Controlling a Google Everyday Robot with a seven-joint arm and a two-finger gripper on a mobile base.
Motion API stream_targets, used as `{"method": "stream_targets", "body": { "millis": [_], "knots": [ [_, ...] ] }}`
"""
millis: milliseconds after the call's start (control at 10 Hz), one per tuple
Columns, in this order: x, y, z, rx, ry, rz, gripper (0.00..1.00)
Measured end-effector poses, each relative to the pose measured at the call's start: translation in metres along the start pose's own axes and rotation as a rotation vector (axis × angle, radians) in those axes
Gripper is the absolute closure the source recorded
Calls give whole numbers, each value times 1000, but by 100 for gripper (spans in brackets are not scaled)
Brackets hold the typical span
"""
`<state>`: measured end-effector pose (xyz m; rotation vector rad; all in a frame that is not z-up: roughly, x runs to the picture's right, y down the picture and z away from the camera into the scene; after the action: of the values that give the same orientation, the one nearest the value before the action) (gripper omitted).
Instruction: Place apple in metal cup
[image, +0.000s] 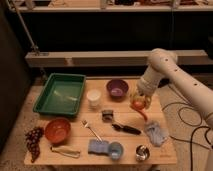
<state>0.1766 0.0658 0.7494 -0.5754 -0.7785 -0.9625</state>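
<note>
While the arm reaches in from the right edge of the frame, your gripper (138, 102) hangs over the right-centre of the wooden table (75, 122). It appears closed on the apple (136, 104), a yellow-orange ball held just above the carrot (142, 114) lying on the boards. The fruit looks lifted clear of the surface, most likely so it can pass over the clutter ahead. The metal cup (142, 153) stands upright at the lower right, near the table's front edge, well apart from the gripper and almost straight below it in the frame. The light blue cup (115, 149) sits just to its left, so mind which one you aim for. A crumpled blue cloth (156, 133) and a black-handled utensil (126, 128) lie between gripper and cup. By this showing, the drop is not yet made.
</note>
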Motion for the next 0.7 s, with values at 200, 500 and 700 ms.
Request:
{"method": "stream_targets", "body": {
  "millis": [200,500,700],
  "knots": [
    [0,1,0,0,0,0,100],
    [-13,14,0,-13,-16,-11,100],
    [-35,33,-2,-13,-17,-24,100]
  ]
}}
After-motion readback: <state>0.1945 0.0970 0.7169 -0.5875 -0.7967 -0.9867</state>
